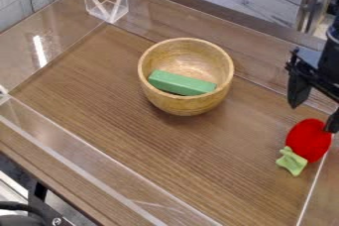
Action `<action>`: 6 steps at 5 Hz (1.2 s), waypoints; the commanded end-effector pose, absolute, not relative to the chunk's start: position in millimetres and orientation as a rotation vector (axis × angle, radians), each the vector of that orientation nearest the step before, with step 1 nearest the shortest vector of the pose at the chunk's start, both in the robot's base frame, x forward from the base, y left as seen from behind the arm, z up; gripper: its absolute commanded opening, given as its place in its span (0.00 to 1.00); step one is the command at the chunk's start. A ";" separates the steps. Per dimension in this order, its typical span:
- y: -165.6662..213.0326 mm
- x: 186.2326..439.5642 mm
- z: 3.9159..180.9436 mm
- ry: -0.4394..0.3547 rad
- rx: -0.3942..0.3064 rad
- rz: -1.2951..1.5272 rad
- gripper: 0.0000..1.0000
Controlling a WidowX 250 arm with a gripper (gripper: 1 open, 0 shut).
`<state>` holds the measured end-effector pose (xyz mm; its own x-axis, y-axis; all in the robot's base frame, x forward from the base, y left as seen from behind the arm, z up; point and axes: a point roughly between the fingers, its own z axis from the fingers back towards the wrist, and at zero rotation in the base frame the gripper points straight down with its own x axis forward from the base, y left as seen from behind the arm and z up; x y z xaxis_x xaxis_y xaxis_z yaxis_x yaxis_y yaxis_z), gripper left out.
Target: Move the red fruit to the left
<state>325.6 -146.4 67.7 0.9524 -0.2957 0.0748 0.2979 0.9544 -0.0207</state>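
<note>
The red fruit (308, 139) lies on its side on the wooden table near the right edge, its light green leafy top (291, 161) pointing toward the front. My gripper (315, 103) hangs just above and behind it, pointing straight down with its black fingers apart and nothing between them. It is clear of the fruit. The arm above it runs out of the top right of the picture.
A wooden bowl (187, 57) holding a flat green block (181, 83) sits mid-table, left of the gripper. Clear plastic walls (54, 136) fence the table. A clear angled stand (106, 6) sits at the back left.
</note>
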 end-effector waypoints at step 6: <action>-132.5 320.9 104.5 -0.200 -0.049 -0.325 0.00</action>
